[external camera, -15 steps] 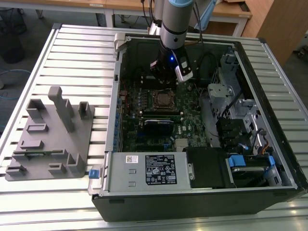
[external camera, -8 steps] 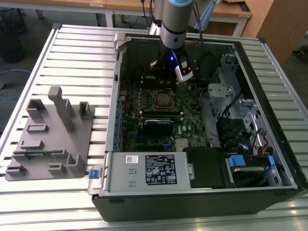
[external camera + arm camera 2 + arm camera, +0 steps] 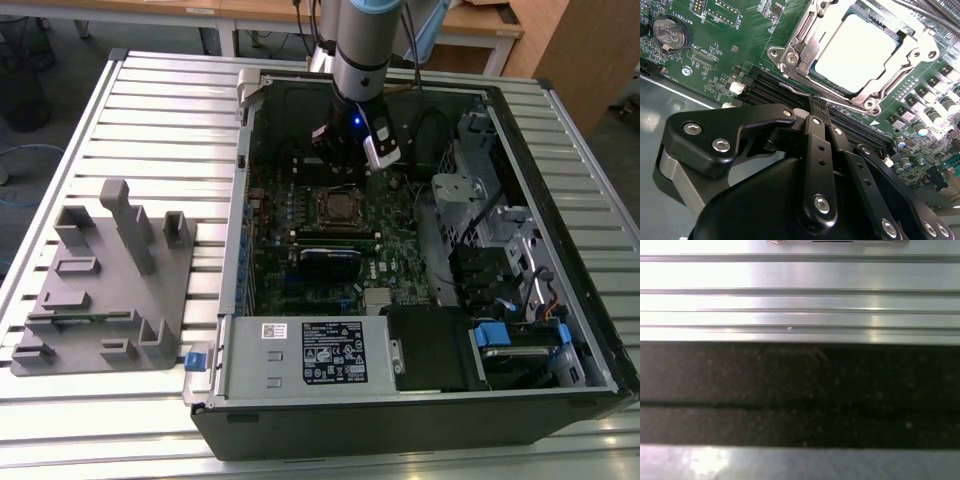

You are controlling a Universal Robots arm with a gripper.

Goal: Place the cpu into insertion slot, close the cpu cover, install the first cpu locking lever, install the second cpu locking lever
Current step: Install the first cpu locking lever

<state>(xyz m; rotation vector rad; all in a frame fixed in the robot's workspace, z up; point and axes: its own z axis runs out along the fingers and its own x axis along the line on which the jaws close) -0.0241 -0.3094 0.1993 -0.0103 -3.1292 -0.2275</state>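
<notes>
As it lies flat, the cpu [image 3: 857, 52] faces upward.

Ribbed metal table [image 3: 150, 100]; wooden desks [image 3: 480, 25] behind.

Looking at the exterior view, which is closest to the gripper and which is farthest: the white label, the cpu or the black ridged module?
1. The cpu, right by the gripper.
2. The black ridged module, just past the cpu, toward the view's bottom.
3. The white label, at the case edge nearest the view's bottom.
</notes>
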